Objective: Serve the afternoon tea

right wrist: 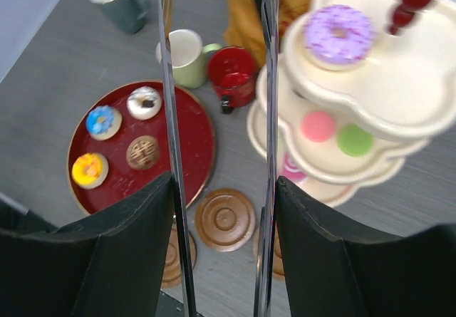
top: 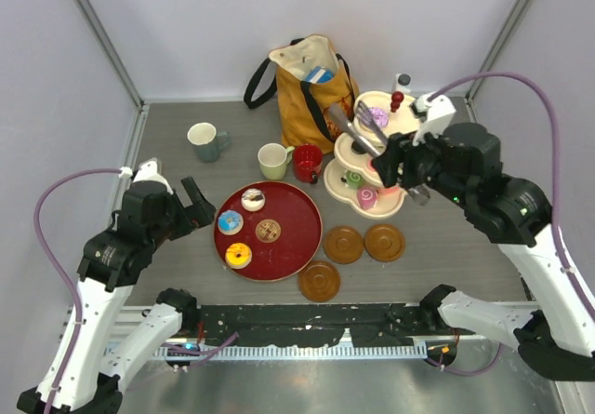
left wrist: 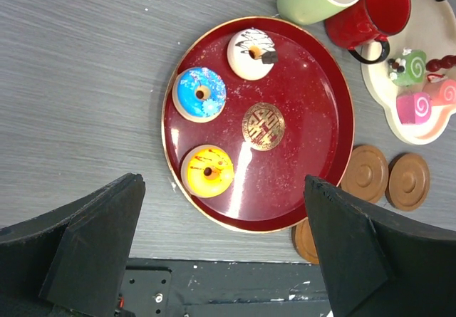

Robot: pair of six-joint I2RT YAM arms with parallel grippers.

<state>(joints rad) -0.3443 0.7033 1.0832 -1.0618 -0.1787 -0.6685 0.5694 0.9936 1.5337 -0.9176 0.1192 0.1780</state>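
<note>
**Donuts Await Their Turn at Tea**

The left gripper [left wrist: 222, 185] hangs spread and empty beside the left edge of the red tray [left wrist: 303, 157]. On the tray the yellow donut [left wrist: 207, 170], blue donut [left wrist: 199, 93] and white donut [left wrist: 251, 53] lie apart. The right gripper [right wrist: 222, 182] clasps metal tongs [right wrist: 165, 82] by the cream three-tier stand [right wrist: 402, 121], which is topped with a purple donut [right wrist: 339, 35]. The toys look light, hard and glossy, so likely slippery. Pinching across the outer rim seems safest.
</note>
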